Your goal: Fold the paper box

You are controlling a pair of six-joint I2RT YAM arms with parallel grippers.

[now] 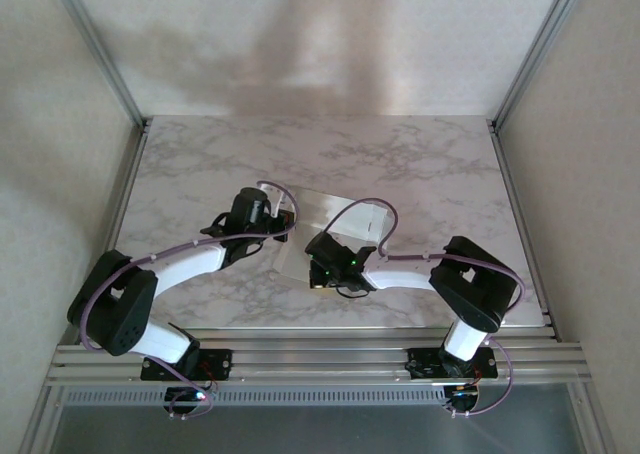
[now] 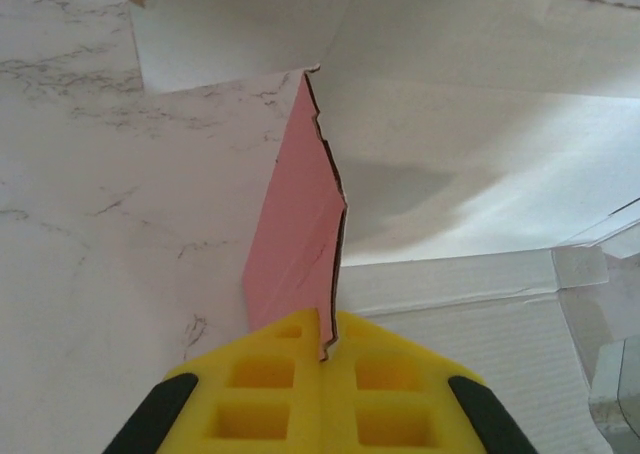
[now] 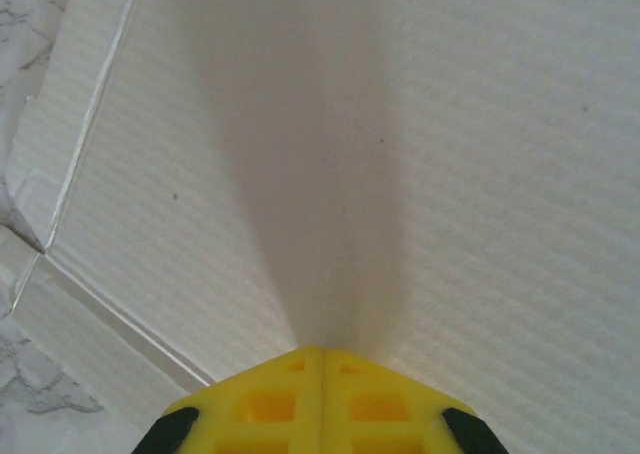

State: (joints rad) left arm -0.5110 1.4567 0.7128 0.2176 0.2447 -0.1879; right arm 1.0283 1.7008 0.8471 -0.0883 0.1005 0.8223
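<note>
Pink flap (image 2: 295, 224) of box (image 1: 340, 219), mid counter (image 1: 430, 164), is pinched in L hand (image 2: 322, 326) at box's 9 o'clock. R hand (image 3: 322, 354), tips together and empty, seems pressed on its white side at 6. Best approach: R pins firmly, L swings flap along crease w/o tearing.

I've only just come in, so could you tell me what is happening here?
Two robot arms are working on a thin white-and-pink paper box lying mostly flat on the marble table. The left gripper is shut on a raised pink flap; the right gripper, also shut, is at the white panel, apparently pressing.
</note>
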